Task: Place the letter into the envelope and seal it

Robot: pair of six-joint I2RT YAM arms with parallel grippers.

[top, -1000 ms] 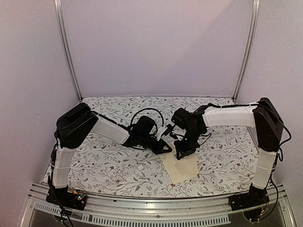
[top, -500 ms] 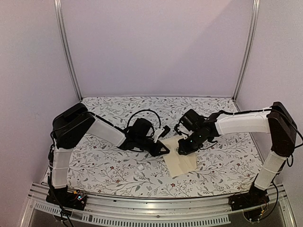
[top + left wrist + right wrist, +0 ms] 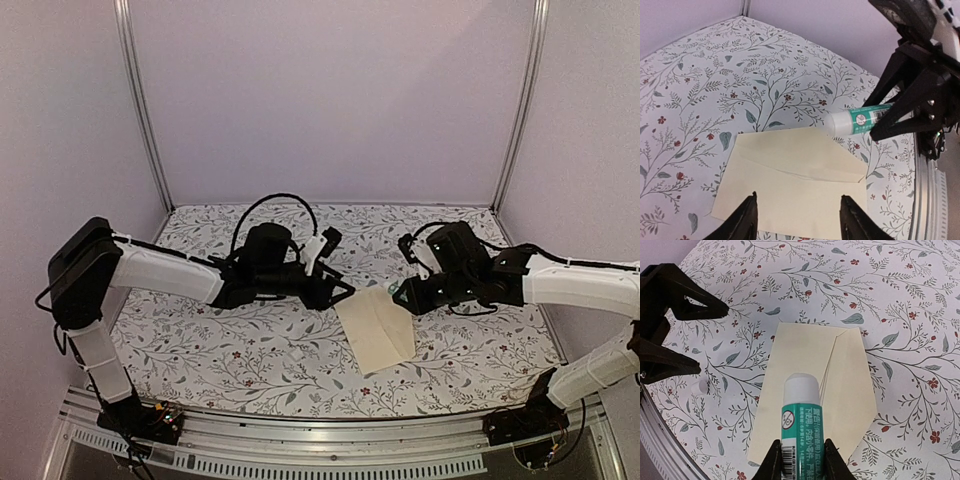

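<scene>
Withdrawn from the envelope (image 3: 376,328) were left gripper (image 3: 799,207), spread, and right gripper (image 3: 800,456), pinching glue stick (image 3: 799,410). Envelope was open, letter unseen; pressing judged outstanding.

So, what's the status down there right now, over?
Left gripper open, near envelope. Right gripper shut on glue stick. Envelope flat, flap open; letter not visible. Nothing blocking.
</scene>
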